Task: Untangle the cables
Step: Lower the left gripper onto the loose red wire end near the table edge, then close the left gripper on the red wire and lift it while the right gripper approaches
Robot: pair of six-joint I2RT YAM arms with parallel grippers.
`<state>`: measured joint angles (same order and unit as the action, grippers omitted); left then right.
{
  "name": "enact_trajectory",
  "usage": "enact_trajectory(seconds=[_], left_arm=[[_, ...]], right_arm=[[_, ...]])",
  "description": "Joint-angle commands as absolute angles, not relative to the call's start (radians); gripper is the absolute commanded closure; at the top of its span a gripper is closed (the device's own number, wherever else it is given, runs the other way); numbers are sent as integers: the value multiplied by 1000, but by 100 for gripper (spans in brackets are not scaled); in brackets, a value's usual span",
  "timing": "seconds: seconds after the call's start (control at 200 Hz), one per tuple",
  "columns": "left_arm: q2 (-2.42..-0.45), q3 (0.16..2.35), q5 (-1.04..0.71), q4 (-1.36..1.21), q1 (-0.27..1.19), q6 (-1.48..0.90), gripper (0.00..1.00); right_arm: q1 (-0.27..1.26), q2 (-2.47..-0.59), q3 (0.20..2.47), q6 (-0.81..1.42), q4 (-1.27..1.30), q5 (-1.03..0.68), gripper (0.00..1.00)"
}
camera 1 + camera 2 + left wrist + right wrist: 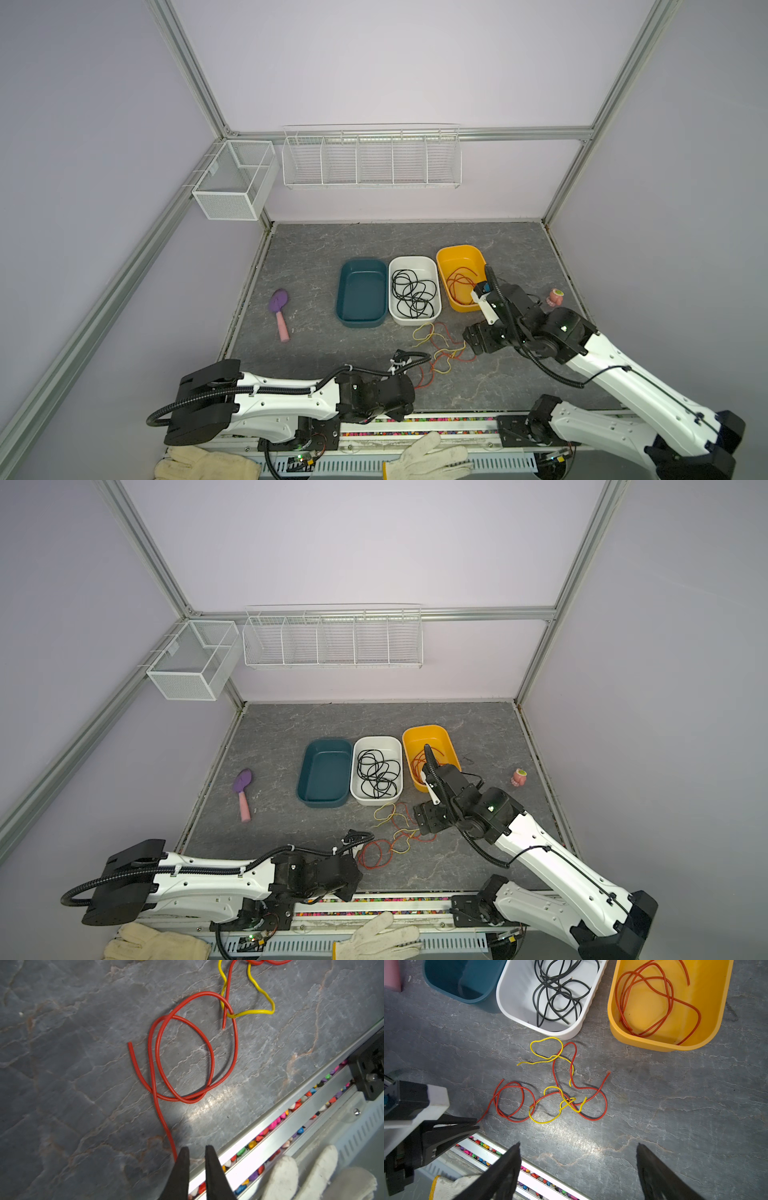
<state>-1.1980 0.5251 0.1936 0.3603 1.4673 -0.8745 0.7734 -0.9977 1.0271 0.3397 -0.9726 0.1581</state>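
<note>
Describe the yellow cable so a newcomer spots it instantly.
On the grey stone-patterned table, look just in front of the white bin, toward the robot, where loose wires lie tangled. The yellow cable is the thin one looping through a red cable; it's the only yellow wire and sits in no bin.

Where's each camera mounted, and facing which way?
Top views: high over the near edge, facing down at the table; left arm and right arm show.
Left wrist: on the left arm, low, facing past the left gripper at the red cable.
Right wrist: on the right arm, higher, facing down past the open right gripper at the tangled cables; the left gripper shows too.
Shared: both wrist views catch the red cable crossing the yellow cable.
</note>
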Motion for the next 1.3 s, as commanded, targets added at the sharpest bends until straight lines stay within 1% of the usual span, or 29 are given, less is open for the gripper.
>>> enact_trajectory(seconds=[0.0,0.105,0.19,0.44,0.645,0.9,1.044,1.294], left_arm=[[-1198,543,209,381,1471,-878,87],[-1191,543,209,382,1471,-878,93],[-1182,552,211,401,1471,-869,100],[-1098,584,246,488,1471,-845,100],[-972,662,306,610,1472,-838,100],[-848,831,357,752,1471,-805,100],[-851,957,362,827,1471,-779,100],[-897,1136,350,896,1471,-734,100]], right_arm=[[782,-990,1014,336,-991,178,12],[784,-982,1014,339,-990,183,12],[785,-978,1012,340,-992,183,12],[796,-980,1010,341,-989,163,12],[798,-973,982,339,-965,26,12],[800,-960,910,348,-829,-151,12],[812,-941,885,345,-748,-224,12],[854,-946,813,346,-625,-254,12]])
